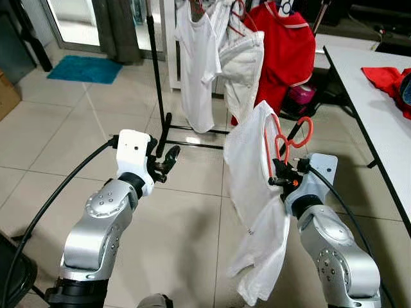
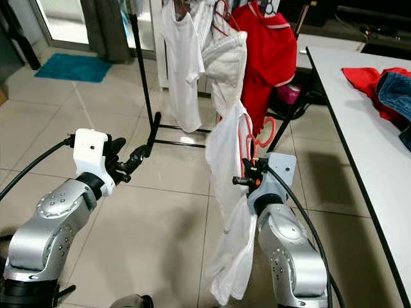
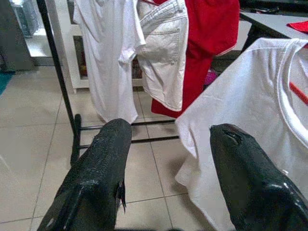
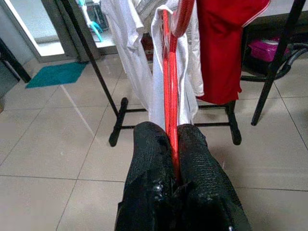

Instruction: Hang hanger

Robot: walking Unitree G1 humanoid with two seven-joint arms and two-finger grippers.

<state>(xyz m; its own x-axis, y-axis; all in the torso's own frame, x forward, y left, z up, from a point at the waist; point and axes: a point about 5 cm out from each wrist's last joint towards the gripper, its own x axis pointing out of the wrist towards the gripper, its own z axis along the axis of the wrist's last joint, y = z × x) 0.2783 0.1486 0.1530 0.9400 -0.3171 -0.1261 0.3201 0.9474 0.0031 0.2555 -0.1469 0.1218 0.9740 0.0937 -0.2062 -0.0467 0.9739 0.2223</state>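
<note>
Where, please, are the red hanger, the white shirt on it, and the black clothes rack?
red hanger (image 1: 281,140), left eye view, on its hook loop.
white shirt (image 1: 244,163), left eye view, on its front cloth.
black clothes rack (image 1: 156,70), left eye view, on its upright pole.

Place: a room in a home, used for hanging up clothes.
Floor: big pale tiles (image 1: 77,128), like in a house.
Rack: a black clothes rack (image 1: 158,83) stands on the floor.
Clothes on the rack: a white shirt (image 1: 196,70), pale jeans (image 1: 243,70) and a red top (image 1: 282,48) hang side by side.
Mat: a small blue mat (image 1: 83,68) lies by a glass door (image 1: 74,19).
Table: a long white table (image 1: 372,90) on the right has more clothes (image 1: 388,80) lying on it.
</note>
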